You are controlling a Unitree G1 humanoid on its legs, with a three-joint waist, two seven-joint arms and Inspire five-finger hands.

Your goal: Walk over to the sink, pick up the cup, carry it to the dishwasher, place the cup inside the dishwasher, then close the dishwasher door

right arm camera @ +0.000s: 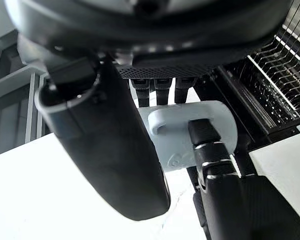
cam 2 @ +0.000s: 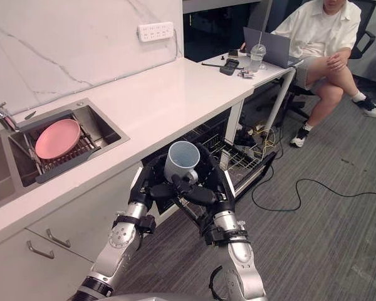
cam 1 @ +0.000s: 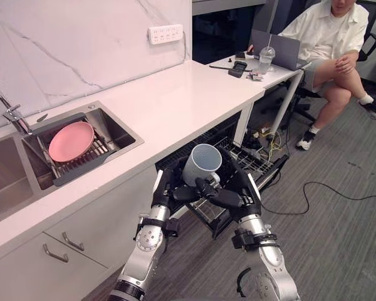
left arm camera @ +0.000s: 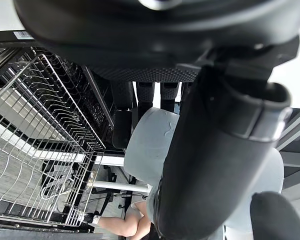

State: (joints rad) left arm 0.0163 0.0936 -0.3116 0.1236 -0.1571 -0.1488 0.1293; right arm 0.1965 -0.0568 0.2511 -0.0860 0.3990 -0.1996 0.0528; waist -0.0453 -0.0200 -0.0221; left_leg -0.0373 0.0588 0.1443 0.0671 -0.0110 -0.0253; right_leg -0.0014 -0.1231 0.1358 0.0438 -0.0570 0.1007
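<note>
Left hand and right hand meet at lower centre of the frame. The left has its fingers and thumb curled round the pale cup, holding it mouth up and slightly tilted; the right is still open beside it. Just right of the cup and beneath it, a wire rack stands pulled out from under the counter. At centre left a pink plate lies in the sink. A person sits at upper right.

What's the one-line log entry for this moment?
stage: carry; cup: gripped by left hand, right hand still open beside it, above pulled-out dishwasher rack; placed: not yet
</note>
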